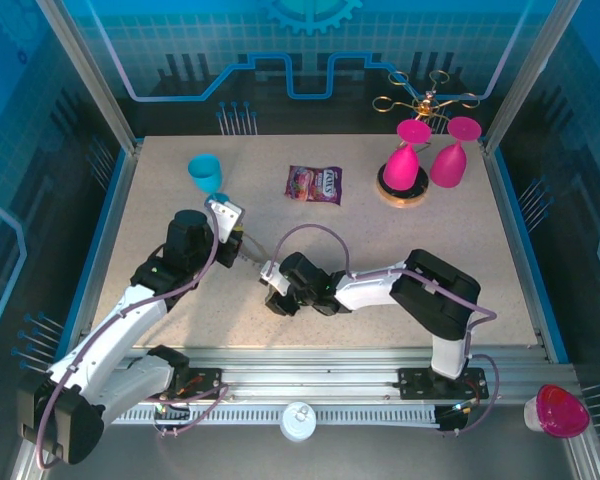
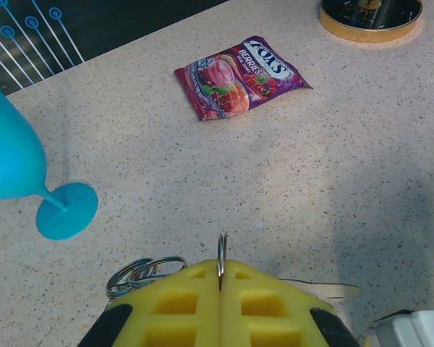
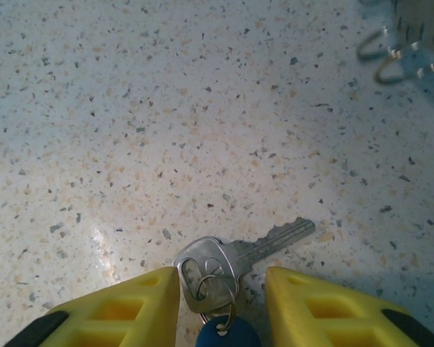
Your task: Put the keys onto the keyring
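A silver key lies flat on the speckled table, with a small ring through its head and a blue plastic tag hanging from that ring. My right gripper is open and straddles the key's head; its left fingertip touches the head's edge. My left gripper is shut on a thin metal keyring, held on edge, upright between the yellow pads. More linked rings hang beside its left finger. In the top view the left gripper and right gripper nearly meet at the table's middle.
A blue goblet stands at the back left, close to the left arm. A purple candy bag lies at the back centre. Two pink goblets hang upside down from a gold stand with a round base at the back right.
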`<move>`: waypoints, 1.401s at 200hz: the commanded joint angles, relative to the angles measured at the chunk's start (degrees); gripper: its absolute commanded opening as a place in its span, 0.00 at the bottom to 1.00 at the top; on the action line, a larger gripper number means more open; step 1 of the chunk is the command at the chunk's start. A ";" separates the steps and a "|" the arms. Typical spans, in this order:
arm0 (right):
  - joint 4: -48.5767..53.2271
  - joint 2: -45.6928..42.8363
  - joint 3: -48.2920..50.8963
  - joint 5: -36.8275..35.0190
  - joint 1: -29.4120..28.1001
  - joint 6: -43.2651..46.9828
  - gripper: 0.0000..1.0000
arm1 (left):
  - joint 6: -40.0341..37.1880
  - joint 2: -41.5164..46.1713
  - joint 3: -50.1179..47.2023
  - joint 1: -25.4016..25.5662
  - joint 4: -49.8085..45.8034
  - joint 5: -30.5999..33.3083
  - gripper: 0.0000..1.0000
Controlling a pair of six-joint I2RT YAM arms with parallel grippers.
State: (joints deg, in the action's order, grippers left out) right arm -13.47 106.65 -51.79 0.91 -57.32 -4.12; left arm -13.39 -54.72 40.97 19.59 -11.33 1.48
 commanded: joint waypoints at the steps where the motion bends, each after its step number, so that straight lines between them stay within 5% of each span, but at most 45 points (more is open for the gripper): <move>1: -1.68 0.50 0.36 0.28 0.53 0.77 0.30 | 0.64 0.12 -1.01 -0.63 2.10 -1.13 0.00; 51: -0.10 -3.01 4.84 -1.62 1.45 1.04 0.12 | 0.14 -0.02 -0.65 -0.62 1.86 -1.73 0.00; 137: 10.21 -19.22 16.46 -6.62 8.96 -3.70 0.01 | -1.76 -0.12 -0.37 -0.53 2.23 -6.82 0.00; 187: 19.36 -26.61 17.03 -4.04 13.91 -10.29 0.00 | -2.10 -1.98 0.91 -0.22 2.85 -11.32 0.00; 280: 21.80 -24.89 15.68 4.40 20.66 -19.14 0.00 | -9.67 -9.09 5.38 6.42 1.89 -10.57 0.00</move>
State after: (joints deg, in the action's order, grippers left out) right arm 6.81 80.51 -34.76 1.76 -37.52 -20.10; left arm -20.93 -63.20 44.49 25.71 -11.40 -7.84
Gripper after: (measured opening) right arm 0.065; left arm 0.048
